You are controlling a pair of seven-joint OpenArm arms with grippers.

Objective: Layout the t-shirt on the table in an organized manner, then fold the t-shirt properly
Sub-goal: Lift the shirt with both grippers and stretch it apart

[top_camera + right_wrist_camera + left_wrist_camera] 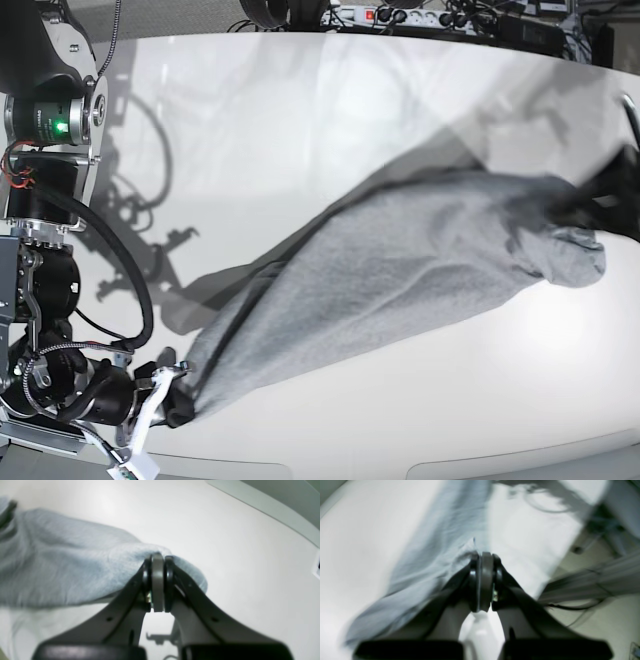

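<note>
We see our right arm [45, 200] as a stack of black cylindrical joint housings, one with a silver ring and a small green light. Thin red and yellow wires show beside it, and a thick black cable [125, 270] loops down along the segments. A rigid white bracket sits by the wrist. Our right gripper [158, 559] has two dark, curved fingers [190, 595] dotted with small screw holes, ending in rounded black pads around a grey plate. Our left gripper [485, 557] is built alike, black and glossy, its fingers [520, 597] widening toward a black base.
</note>
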